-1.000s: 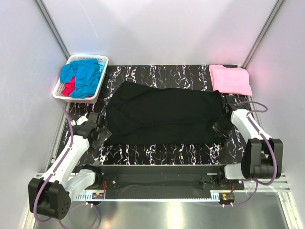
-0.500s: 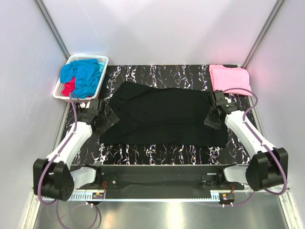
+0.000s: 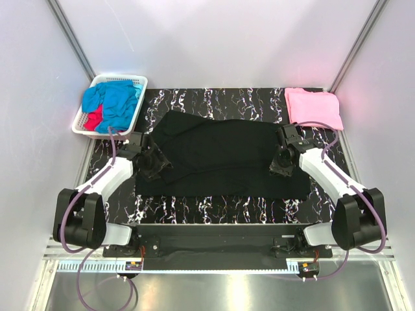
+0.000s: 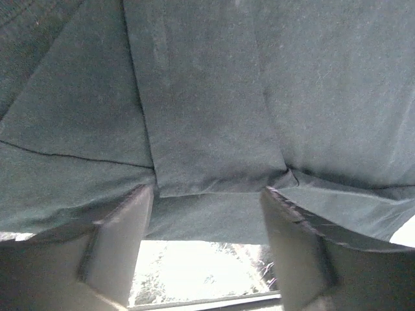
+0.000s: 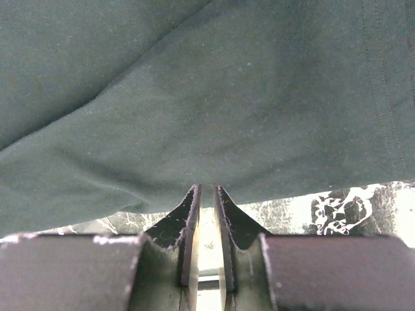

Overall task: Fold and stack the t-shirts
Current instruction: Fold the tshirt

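Note:
A large black t-shirt [image 3: 220, 155] lies spread on the marbled black table [image 3: 220, 208]. My left gripper [image 3: 155, 163] is at its left edge. In the left wrist view that gripper [image 4: 207, 194] stands open, its fingers wide apart, with the black cloth [image 4: 207, 97] and its folded hem at the tips. My right gripper [image 3: 279, 167] is over the shirt's right part. Seen from its wrist, it [image 5: 207, 188] is open only by a narrow slit, tips touching the edge of the black cloth [image 5: 194, 84], nothing gripped. A folded pink t-shirt [image 3: 313, 107] lies at the back right.
A white slotted basket [image 3: 120, 77] at the back left holds a crumpled bright blue t-shirt [image 3: 117, 100] and a red one [image 3: 94, 119]. Bare marbled surface shows along the front and back of the black shirt. Light walls close in both sides.
The left gripper swung up and right from the table's left margin to the shirt's left edge. The right gripper moved up and left over the shirt, and its jaws parted slightly.

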